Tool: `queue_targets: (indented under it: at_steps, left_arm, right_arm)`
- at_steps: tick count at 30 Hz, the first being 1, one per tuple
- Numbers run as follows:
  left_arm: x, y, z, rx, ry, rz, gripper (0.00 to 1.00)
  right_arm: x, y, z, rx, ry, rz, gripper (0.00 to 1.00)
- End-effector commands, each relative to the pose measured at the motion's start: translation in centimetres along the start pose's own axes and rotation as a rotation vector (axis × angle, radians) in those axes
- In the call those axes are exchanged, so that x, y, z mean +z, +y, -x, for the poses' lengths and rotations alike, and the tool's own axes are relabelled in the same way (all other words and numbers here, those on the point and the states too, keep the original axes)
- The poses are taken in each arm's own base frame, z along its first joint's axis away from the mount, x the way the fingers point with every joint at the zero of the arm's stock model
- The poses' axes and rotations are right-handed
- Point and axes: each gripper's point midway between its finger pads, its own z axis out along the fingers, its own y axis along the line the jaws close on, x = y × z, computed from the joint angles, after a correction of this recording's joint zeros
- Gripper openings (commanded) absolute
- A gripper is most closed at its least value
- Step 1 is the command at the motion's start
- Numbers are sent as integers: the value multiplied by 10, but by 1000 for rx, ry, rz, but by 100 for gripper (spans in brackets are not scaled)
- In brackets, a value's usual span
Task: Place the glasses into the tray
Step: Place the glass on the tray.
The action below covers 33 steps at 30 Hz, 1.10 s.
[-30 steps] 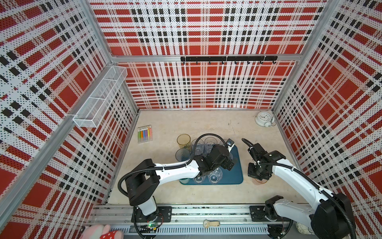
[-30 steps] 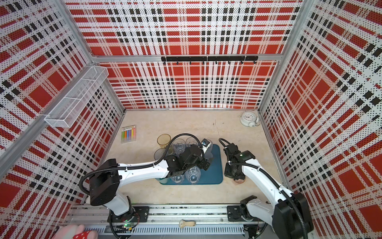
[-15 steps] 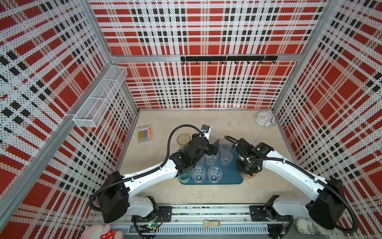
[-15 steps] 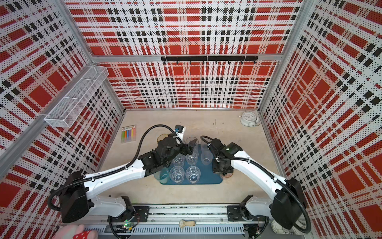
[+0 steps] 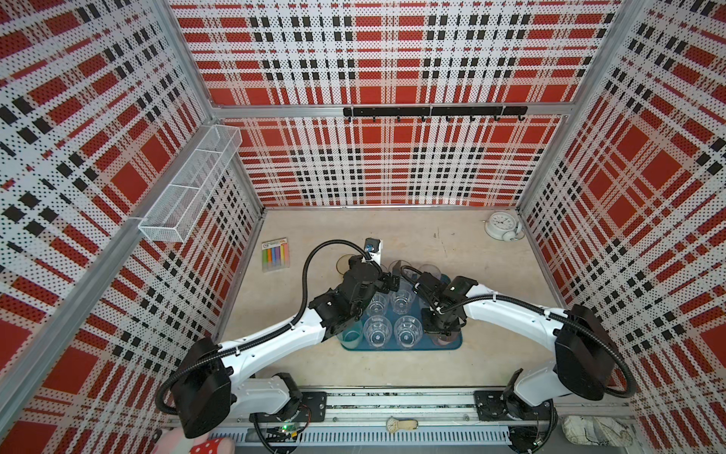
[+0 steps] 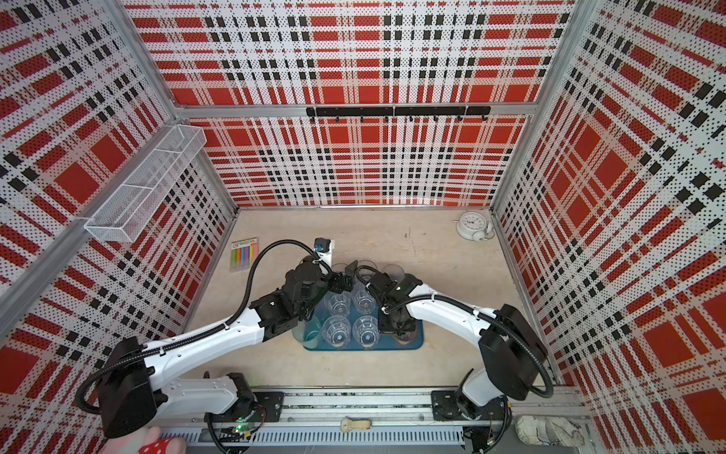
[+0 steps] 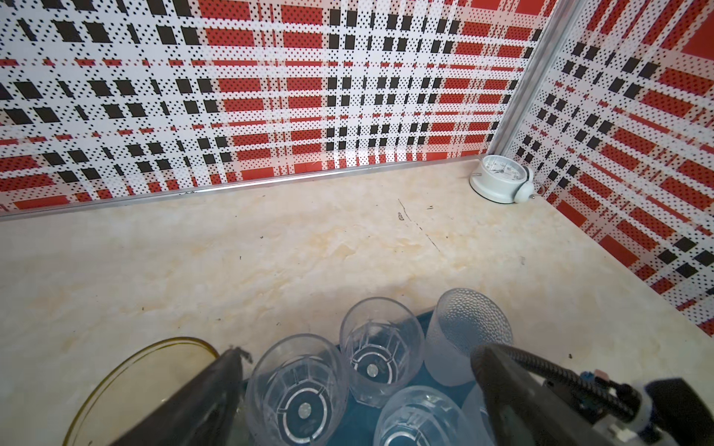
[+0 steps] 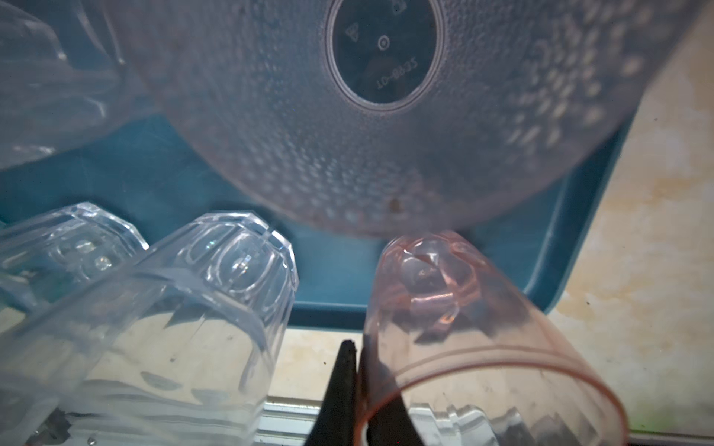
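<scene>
The teal tray (image 5: pixel 393 349) carries several upright clear faceted glasses (image 5: pixel 377 332) and a mint-green one (image 5: pixel 351 338). An amber glass (image 5: pixel 347 263) stands on the table just behind the tray's back left. My right gripper (image 8: pixel 357 386) is shut on the wall of a pink glass (image 8: pixel 463 328), one finger inside and one outside. The pink glass (image 5: pixel 446 339) sits low over the tray's front right corner, beside a frosted glass (image 8: pixel 386 116). My left gripper (image 7: pixel 359 386) hangs open above the clear glasses (image 7: pixel 297 390) at the tray's back, holding nothing.
A white alarm clock (image 5: pixel 503 226) stands in the back right corner. A pack of coloured markers (image 5: pixel 275 254) lies at the left. A wire basket (image 5: pixel 192 188) hangs on the left wall. A wristwatch (image 5: pixel 400 423) lies on the front rail.
My right gripper has carried the pink glass leftward from the table beside the tray to over the tray's front right corner. The left arm pulled up and leftward over the tray's back.
</scene>
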Motion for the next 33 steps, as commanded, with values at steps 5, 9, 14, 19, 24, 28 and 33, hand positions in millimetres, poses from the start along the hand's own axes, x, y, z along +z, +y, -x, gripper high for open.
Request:
queue_targets:
  at_steps: [5,9,14,19,24,28,33]
  left_arm:
    - [-6,-2,9,-25,-34,-19,98]
    - [-7,-1,8,-31,-34,-20,98]
    - [-6,-1,7,-32,-35,-20,98]
    - [-6,-2,8,-36,-37,-24,98]
    - [-6,-2,7,-34,-35,-23,98]
    - [-6,-2,8,-35,-38,-21,98]
    - [-6,-2,9,-39,-41,-21,98]
  right_arm:
    - [11,17,7,3,-17,38,5]
    - [8,23,8,-6,-17,45,5]
    - [5,29,8,-14,-12,64,6]
    - [8,31,6,-17,-4,61,7]
    - [7,36,3,-16,9,84,8]
    - [4,38,-1,-16,23,103,9]
    - [-8,35,3,-31,5,78,23]
